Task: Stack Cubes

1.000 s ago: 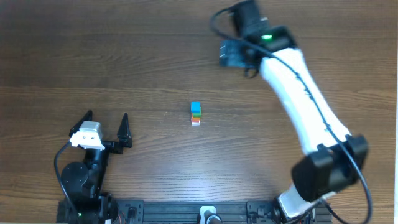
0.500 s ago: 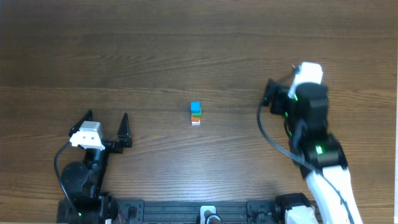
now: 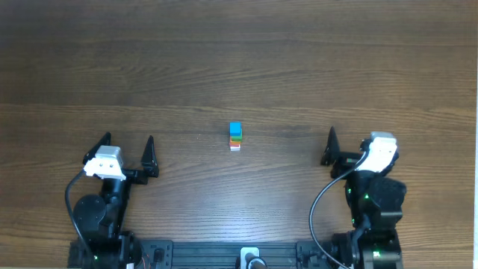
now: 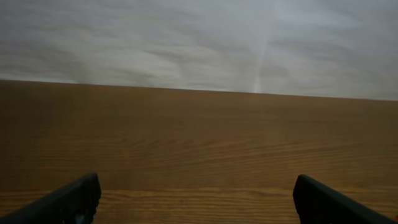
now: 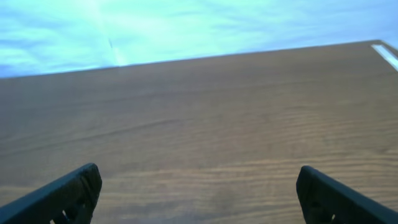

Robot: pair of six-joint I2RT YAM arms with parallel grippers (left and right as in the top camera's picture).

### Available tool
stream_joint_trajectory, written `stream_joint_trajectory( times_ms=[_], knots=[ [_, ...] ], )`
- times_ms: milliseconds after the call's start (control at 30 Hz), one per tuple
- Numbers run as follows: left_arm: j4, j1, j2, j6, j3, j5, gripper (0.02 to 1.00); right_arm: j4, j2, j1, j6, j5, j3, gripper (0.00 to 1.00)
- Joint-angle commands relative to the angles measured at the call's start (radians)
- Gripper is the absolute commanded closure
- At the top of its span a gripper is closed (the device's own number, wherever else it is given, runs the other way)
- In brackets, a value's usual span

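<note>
Both sit with fingers wide apart, flanking the upright stack (image 3: 235, 137) on the tabletop (image 3: 239, 60): my left gripper (image 3: 127, 149) to its left, my right gripper (image 3: 358, 152) to its right, neither clearly nearer.

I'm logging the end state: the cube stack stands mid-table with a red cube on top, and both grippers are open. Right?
Not quite: the top view shows a blue cube on top of the stack, not red. The stack stands mid-table, and the left gripper and right gripper are open.
</note>
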Motion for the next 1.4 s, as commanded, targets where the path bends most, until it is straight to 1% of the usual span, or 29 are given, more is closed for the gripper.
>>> stream_joint_trajectory(
  times_ms=[33,133,367,433,500,633,800,1400],
  knots=[
    [0.002,0.005,-0.005,0.018,-0.005,0.009,0.018,0.005,-0.090,-0.004,-0.012,-0.050,-0.088,0.009],
    [0.002,0.005,-0.005,0.018,-0.005,0.009,0.020,0.005,-0.141,-0.005,-0.014,-0.055,-0.128,0.009],
    [0.002,0.005,-0.005,0.018,-0.005,0.009,0.018,0.009,-0.275,-0.005,-0.111,-0.058,-0.216,0.009],
    [0.002,0.005,-0.005,0.018,-0.005,0.009,0.018,0.032,-0.281,-0.005,-0.135,-0.081,-0.219,0.007],
    [0.002,0.005,-0.005,0.018,-0.005,0.009,0.018,0.040,-0.281,-0.005,-0.154,-0.080,-0.225,0.009],
    [0.002,0.005,-0.005,0.018,-0.005,0.009,0.018,0.064,-0.281,-0.005,-0.154,-0.080,-0.235,0.009],
    [0.002,0.005,-0.005,0.018,-0.005,0.009,0.018,0.160,-0.281,-0.005,-0.154,-0.080,-0.278,0.009],
    [0.002,0.005,-0.005,0.018,-0.005,0.009,0.018,0.158,-0.280,-0.005,-0.154,-0.080,-0.277,0.009]
  ],
)
